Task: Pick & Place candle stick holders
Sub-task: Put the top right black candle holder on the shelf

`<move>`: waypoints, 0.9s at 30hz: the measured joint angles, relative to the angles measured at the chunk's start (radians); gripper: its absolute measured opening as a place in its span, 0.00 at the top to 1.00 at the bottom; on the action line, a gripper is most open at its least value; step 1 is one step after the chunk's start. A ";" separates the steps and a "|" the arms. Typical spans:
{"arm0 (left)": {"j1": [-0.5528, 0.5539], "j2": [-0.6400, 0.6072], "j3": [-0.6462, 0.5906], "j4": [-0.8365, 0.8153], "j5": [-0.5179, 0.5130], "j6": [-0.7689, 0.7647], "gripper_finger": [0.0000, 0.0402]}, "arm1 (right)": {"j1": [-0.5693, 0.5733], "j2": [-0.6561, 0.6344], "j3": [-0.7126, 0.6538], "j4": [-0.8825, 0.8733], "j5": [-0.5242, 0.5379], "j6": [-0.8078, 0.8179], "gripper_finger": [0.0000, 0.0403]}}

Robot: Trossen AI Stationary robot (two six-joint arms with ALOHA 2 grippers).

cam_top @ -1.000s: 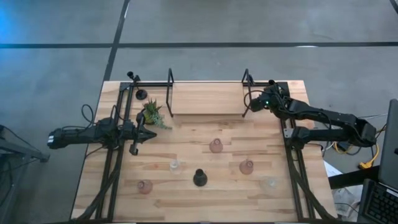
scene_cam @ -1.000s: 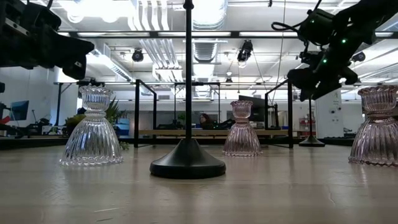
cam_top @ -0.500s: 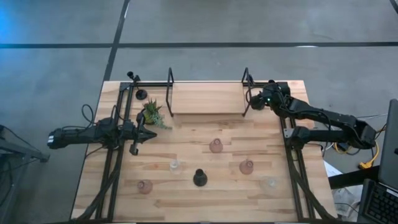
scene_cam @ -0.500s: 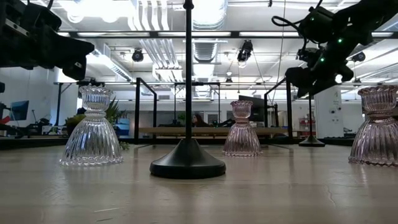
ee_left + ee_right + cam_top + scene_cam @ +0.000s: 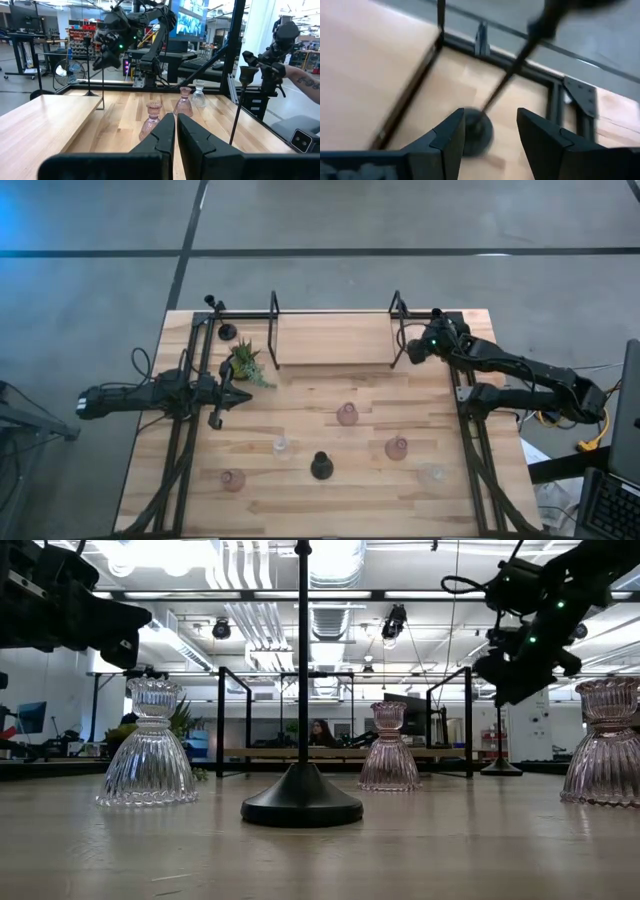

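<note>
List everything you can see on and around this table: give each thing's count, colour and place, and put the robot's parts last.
Table: one, light wood, under everything.
Raised shelf: one, wood on black rails, far middle.
Black candle holders: three; front centre, far left corner, far right corner.
Pink glass holders: three; middle, right, front left.
Clear glass holders: two; left of centre, front right.
Plant: one, green, far left.
Left gripper: fingers shut, beside the plant.
Right gripper: fingers open, beside the far right black holder.
</note>
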 joint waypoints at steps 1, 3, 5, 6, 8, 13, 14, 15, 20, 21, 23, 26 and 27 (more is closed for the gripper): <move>0.000 0.000 0.000 0.000 0.000 0.000 0.94 | 0.000 -0.011 -0.005 -0.034 0.001 -0.008 0.57; 0.000 0.000 0.000 0.000 0.000 0.000 0.94 | -0.001 -0.040 -0.004 -0.058 0.007 -0.017 0.57; 0.000 0.000 0.000 0.000 0.000 0.000 0.94 | 0.000 -0.072 -0.003 -0.060 0.007 -0.023 0.56; 0.000 0.000 0.000 0.000 0.000 0.000 0.94 | 0.000 -0.087 -0.003 -0.054 0.006 -0.035 0.55; 0.000 0.000 0.000 0.000 0.000 0.000 0.94 | 0.000 -0.123 -0.003 -0.035 0.004 -0.068 0.55; 0.000 0.000 0.000 -0.001 0.000 0.000 0.94 | 0.001 -0.189 -0.002 -0.004 -0.011 -0.155 0.54; 0.000 0.000 0.000 -0.001 0.000 0.000 0.94 | 0.001 -0.197 -0.002 -0.005 -0.021 -0.157 0.55; 0.000 0.000 0.000 -0.001 0.000 0.000 0.94 | 0.001 -0.203 -0.002 -0.004 -0.031 -0.159 0.55; 0.000 0.000 0.000 -0.001 0.000 0.000 0.94 | 0.001 -0.208 -0.002 -0.005 -0.038 -0.154 0.57; 0.000 0.000 0.000 -0.001 0.000 0.000 0.94 | 0.001 -0.208 -0.002 -0.005 -0.038 -0.154 0.57; 0.000 0.000 0.000 -0.001 0.000 0.000 0.94 | 0.001 -0.209 -0.002 -0.005 -0.038 -0.154 0.57; 0.000 0.000 0.000 -0.001 0.000 0.000 0.94 | 0.002 -0.209 -0.001 -0.005 -0.041 -0.153 0.57; 0.000 0.000 0.000 -0.001 0.000 0.000 0.94 | 0.002 -0.209 -0.001 -0.005 -0.043 -0.153 0.57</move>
